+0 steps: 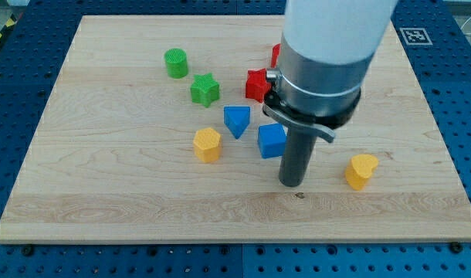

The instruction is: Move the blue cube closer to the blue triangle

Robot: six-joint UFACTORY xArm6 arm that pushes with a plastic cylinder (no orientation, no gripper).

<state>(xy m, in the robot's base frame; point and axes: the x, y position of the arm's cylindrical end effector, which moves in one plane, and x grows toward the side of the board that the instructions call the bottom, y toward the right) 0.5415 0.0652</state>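
Observation:
The blue cube [271, 140] lies near the board's middle. The blue triangle [236, 120] lies just to its upper left, a small gap between them. My tip [291, 184] rests on the board just below and to the right of the blue cube, close to its lower right corner. The arm's wide white and grey body hangs above the cube's right side and hides part of the board behind it.
A yellow hexagonal block [207, 144] lies left of the blue triangle. A green star [205, 89] and a green cylinder [175, 62] lie at upper left. A red star [256, 84] and another red block [275, 55] sit partly behind the arm. A yellow heart [360, 171] lies at right.

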